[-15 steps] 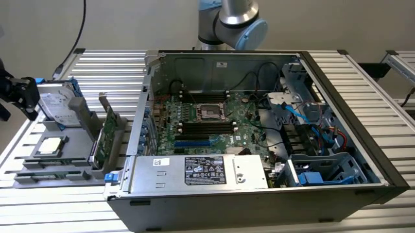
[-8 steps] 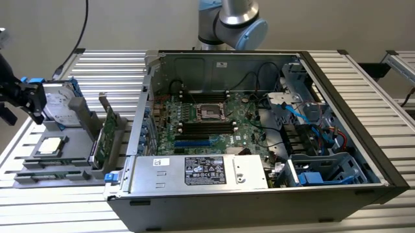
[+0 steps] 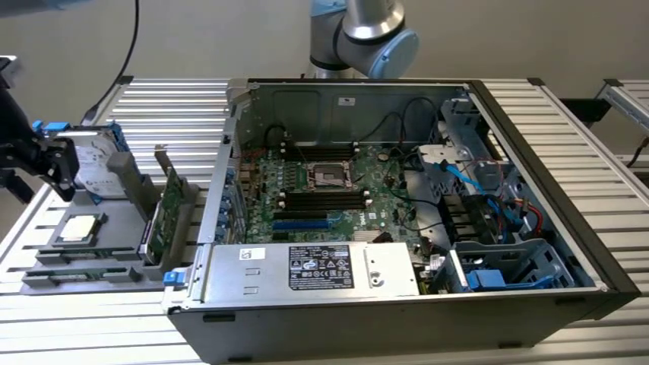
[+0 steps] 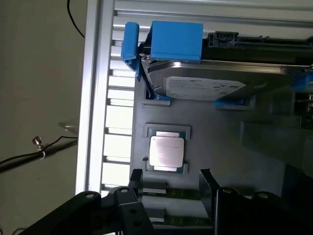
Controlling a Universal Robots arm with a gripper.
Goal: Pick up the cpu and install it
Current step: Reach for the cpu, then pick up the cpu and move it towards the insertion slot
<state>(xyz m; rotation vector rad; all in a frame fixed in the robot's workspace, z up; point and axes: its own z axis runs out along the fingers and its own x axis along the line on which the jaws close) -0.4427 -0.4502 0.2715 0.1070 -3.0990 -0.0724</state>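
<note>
Fingers (image 4: 208, 188) spread wide, empty, touching nothing; poised over grey tray (image 4: 220, 147); cpu (image 4: 166, 152) flat in tray recess, near hard drive (image 4: 205, 85) standing at tray's end; open computer case (image 3: 304, 99) beside tray.

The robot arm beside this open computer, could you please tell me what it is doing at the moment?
The arm's gripper hangs open above the grey tray, near the cpu, holding nothing. The cpu lies in its recess on the tray, near the hard drive, not yet picked up. The open computer case stands beside the tray, with the motherboard exposed.
</note>
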